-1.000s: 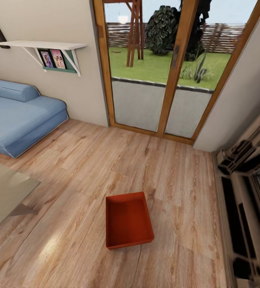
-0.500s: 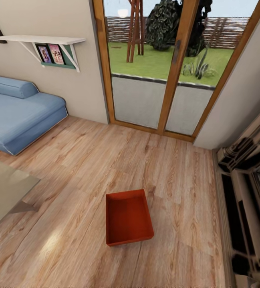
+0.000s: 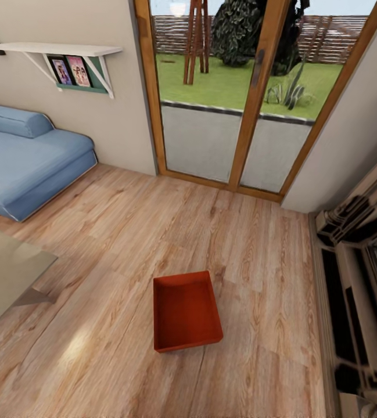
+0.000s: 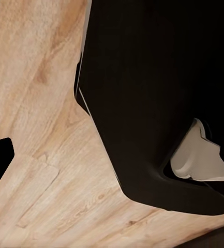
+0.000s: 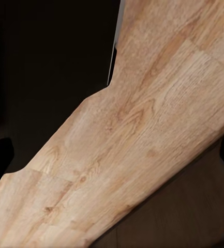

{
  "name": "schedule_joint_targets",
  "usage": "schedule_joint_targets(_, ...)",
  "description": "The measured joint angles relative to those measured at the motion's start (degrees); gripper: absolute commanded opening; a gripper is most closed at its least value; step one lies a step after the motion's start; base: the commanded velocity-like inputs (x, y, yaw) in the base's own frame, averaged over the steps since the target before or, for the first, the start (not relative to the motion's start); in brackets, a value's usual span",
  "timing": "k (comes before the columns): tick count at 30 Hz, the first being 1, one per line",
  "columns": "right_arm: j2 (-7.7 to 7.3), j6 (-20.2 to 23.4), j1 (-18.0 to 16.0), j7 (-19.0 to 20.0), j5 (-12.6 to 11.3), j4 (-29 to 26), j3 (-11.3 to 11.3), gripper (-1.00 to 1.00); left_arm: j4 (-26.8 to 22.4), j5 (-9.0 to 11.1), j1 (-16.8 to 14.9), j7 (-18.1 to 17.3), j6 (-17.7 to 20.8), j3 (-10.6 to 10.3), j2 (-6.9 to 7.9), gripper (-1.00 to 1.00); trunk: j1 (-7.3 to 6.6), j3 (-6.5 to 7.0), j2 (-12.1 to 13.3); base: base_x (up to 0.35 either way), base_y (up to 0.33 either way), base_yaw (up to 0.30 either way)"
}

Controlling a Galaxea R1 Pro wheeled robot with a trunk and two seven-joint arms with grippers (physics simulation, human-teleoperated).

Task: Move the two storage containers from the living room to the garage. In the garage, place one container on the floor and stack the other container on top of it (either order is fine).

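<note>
One orange-red storage container (image 3: 187,310) lies open and empty on the light wood planks of the living room, in the lower middle of the head view. It stands alone, with nothing touching it. Both wrist views look down on wood planks (image 4: 34,103) (image 5: 158,129) past black parts of the robot's own body (image 4: 153,93). Dark shapes sit at the edges of both wrist views, and I cannot tell whether they are fingers or how the jaws stand.
A blue sofa (image 3: 20,162) is at the far left, and a glass table corner (image 3: 2,278) at the near left. Wood-framed glass doors (image 3: 252,98) stand straight ahead. A dark fireplace surround (image 3: 362,278) runs along the right. A wall shelf (image 3: 60,52) hangs above the sofa.
The whole head picture has shifted, so the camera has moved a little: the doors and sofa sit slightly higher. The container itself has not moved on the floor.
</note>
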Motion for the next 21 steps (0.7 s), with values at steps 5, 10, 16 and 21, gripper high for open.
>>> schedule_joint_targets(5, -0.02, 0.0, 0.0, 0.0, 0.0, 0.0, 0.0, 1.0, 0.0, 0.01, 0.0, 0.02, 0.0, 0.01, -0.01, 1.0, 0.0, -0.45, 0.0, 0.0, 0.0, 0.0)
schedule_joint_targets(10, -0.02, 0.0, 0.0, 0.0, 0.0, 0.0, 0.01, 1.0, 0.0, 0.01, 0.0, 0.02, 0.0, 0.01, 0.0, 1.0, 0.0, -0.9, 0.0, 0.0, 0.0, 0.0)
schedule_joint_targets(16, -0.02, 0.0, 0.0, 0.0, 0.0, 0.0, 0.0, 1.0, 0.0, 0.01, 0.0, 0.02, 0.0, 0.01, 0.0, 1.0, 0.0, -1.44, 0.0, 0.0, 0.0, 0.0)
schedule_joint_targets(21, -0.02, 0.0, 0.0, 0.0, 0.01, 0.0, 0.01, 1.0, 0.0, 0.01, 0.0, 0.01, 0.0, 0.0, 0.01, 1.0, 0.0, -1.89, 0.0, 0.0, 0.0, 0.0)
